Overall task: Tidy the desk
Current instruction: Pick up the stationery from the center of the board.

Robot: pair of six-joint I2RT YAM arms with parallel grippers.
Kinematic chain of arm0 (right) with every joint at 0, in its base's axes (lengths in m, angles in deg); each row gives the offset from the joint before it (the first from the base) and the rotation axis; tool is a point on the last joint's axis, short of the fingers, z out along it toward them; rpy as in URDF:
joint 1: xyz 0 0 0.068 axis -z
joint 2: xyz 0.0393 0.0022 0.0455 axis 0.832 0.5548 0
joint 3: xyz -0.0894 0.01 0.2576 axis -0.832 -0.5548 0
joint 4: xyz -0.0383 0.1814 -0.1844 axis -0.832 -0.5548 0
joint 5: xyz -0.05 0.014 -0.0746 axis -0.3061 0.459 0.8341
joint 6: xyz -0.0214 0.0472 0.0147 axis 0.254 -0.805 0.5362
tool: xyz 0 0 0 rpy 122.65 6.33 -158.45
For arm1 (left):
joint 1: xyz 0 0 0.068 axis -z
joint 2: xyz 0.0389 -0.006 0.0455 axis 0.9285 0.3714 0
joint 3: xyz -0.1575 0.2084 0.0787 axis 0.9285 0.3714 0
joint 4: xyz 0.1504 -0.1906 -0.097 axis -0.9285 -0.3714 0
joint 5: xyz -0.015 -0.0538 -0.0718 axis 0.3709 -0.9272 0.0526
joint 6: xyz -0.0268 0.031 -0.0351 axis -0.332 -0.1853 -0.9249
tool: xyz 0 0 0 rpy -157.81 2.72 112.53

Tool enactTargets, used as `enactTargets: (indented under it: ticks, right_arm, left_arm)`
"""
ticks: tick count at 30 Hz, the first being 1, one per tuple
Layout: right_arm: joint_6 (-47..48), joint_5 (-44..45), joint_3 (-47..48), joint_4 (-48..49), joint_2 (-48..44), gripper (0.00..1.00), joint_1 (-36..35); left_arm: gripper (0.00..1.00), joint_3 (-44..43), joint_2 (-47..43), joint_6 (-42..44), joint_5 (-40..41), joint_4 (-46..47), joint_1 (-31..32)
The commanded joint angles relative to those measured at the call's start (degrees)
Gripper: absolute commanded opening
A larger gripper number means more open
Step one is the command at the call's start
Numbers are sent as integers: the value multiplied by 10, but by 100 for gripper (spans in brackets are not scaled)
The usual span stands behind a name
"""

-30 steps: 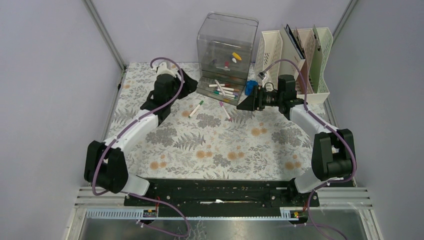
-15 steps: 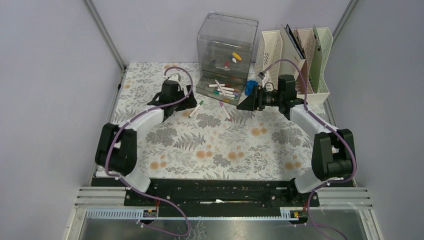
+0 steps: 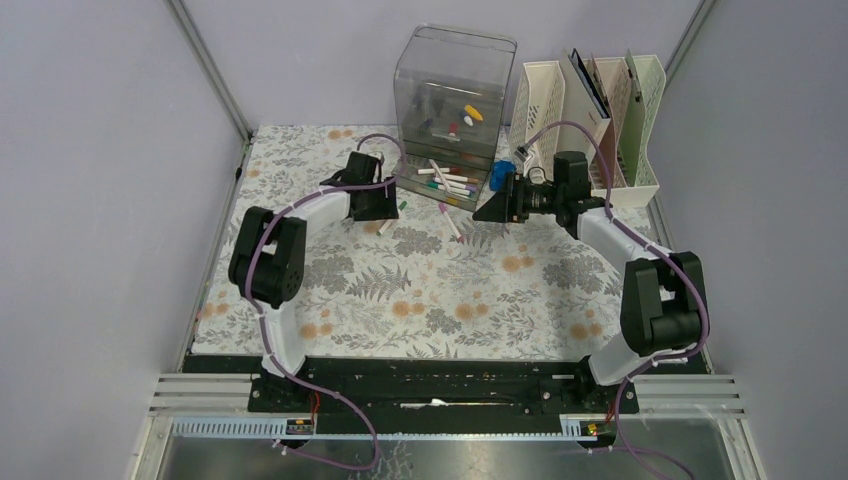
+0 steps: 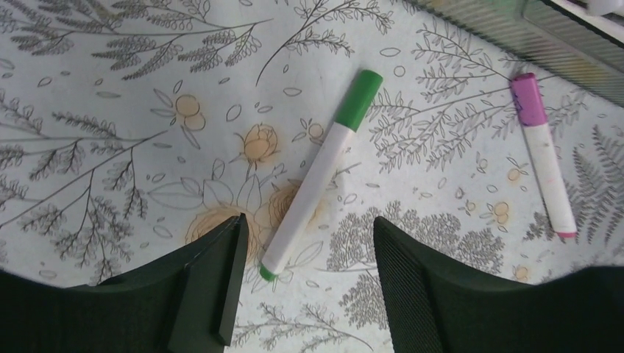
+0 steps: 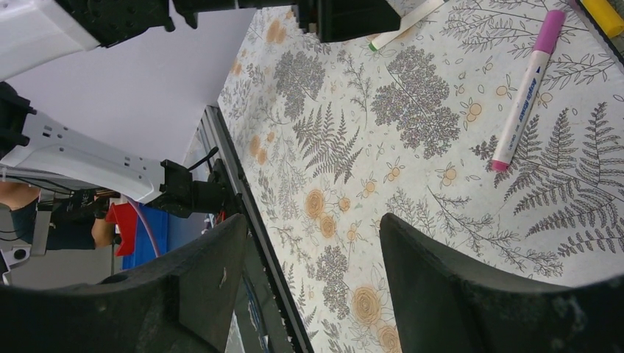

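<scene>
**Marker pickup pending at upper centre of desk**

Desk point(image 3: 450, 300) fills the middle of the top view, its floral cloth mostly bare. Loose items sit toward the upper centre, in front of a tray point(image 3: 447, 180) of markers.

Left gripper point(image 4: 309, 243) is spread wide and holds nothing. A green marker point(image 4: 324, 173) lies slanted at the centre of the left wrist view, and only its lower end sits between the fingers. A pink marker point(image 4: 548, 173) lies apart at the upper right of that view.

Right gripper point(image 5: 310, 243) is also wide and empty. It is turned sideways near the tray at the upper centre of the top view.

Risks, as judged:
- Closing now would catch the green marker by its end only, so it may pivot, slip out or roll off.
- Descending too low could snag the cloth and drag it, shifting both markers.
- Both arms crowd the same patch, so simultaneous reaches could bring them into contact.
</scene>
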Motion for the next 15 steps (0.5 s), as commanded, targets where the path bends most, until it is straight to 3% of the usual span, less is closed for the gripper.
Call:
enactTargets:
  ticks: [1, 3, 4, 5, 7, 10, 15]
  right_arm:
    - [2, -12, 13, 10, -43, 73, 5]
    - [2, -12, 12, 10, -46, 73, 10]
    - [-6, 12, 7, -68, -43, 73, 12]
    - [152, 11, -2, -119, -39, 82, 12]
    - [129, 64, -18, -96, -51, 80, 10]
    - [176, 222, 15, -167, -45, 79, 8]
    - [188, 263, 10, -169, -50, 80, 12]
  left_arm:
    - [65, -74, 40, 27, 24, -41, 16]
    - [64, -92, 54, 32, 42, -53, 29]
    - [63, -98, 60, 34, 46, -57, 34]
    - [61, -104, 66, 35, 60, -60, 39]
    - [59, -117, 78, 38, 81, -71, 49]
    - [56, -133, 92, 42, 113, -89, 61]
    - [50, -139, 104, 46, 145, -101, 71]
